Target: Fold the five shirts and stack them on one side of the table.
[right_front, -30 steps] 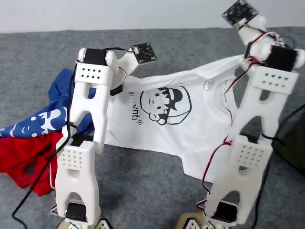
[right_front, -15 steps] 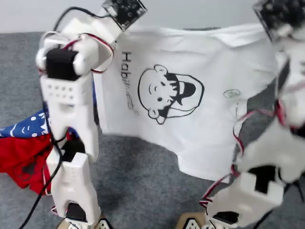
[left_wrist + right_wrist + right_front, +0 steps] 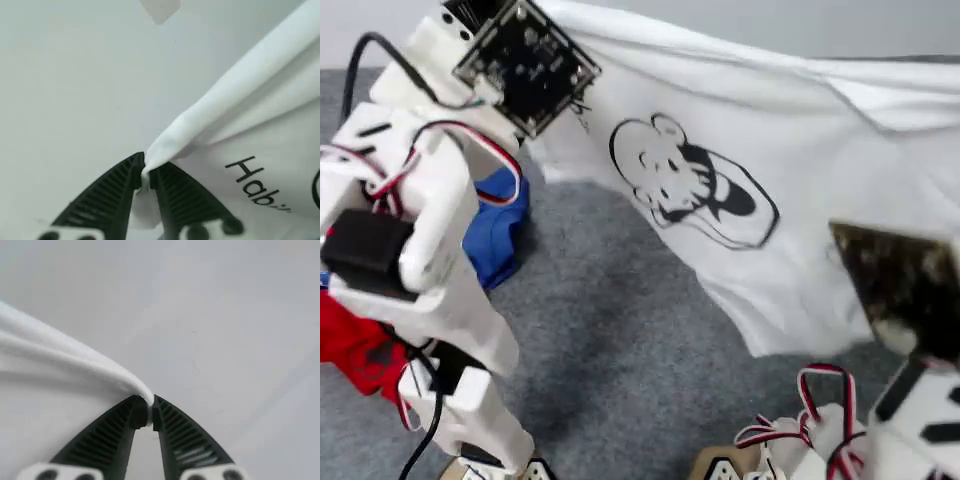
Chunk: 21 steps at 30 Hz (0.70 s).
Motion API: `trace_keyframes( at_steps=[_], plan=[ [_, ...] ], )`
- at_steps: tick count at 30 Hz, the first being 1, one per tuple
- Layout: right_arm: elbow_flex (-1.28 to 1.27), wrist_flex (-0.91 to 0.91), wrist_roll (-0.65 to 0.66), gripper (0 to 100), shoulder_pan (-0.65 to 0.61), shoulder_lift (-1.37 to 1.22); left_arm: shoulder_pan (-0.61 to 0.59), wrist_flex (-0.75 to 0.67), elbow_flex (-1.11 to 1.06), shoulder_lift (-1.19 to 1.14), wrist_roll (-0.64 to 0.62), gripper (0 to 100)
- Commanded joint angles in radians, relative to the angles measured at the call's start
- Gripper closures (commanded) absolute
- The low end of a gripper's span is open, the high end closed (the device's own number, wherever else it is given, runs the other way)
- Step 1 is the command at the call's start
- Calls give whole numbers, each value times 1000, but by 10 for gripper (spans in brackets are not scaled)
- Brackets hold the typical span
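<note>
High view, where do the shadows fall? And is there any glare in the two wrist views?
High view: soft shading in the folds of the white shirt, and a darker shadow on the grey table cover beside an arm's base. Left wrist view: even light, no glare, the shirt shaded under its rolled edge. Right wrist view: the same, flat and glare-free, black fingers matte.

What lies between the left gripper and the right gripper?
The white shirt spans that stretch: the left gripper pinches one edge, the right gripper another. The high view shows it hanging spread out.
</note>
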<state>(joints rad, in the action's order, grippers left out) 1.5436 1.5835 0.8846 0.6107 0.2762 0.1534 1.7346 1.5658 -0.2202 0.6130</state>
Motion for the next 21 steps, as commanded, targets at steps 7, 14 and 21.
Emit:
trace_keyframes(
  at_steps=[7,14,21],
  plan=[
    [-14,-74,8,987,25,47,11,18,19,110,-12,997],
    [-15,-4,26,987,-30,70,11,18,19,238,-12,997],
    [-15,-68,150,987,-88,65,3,18,19,292,-12,997]
  ],
)
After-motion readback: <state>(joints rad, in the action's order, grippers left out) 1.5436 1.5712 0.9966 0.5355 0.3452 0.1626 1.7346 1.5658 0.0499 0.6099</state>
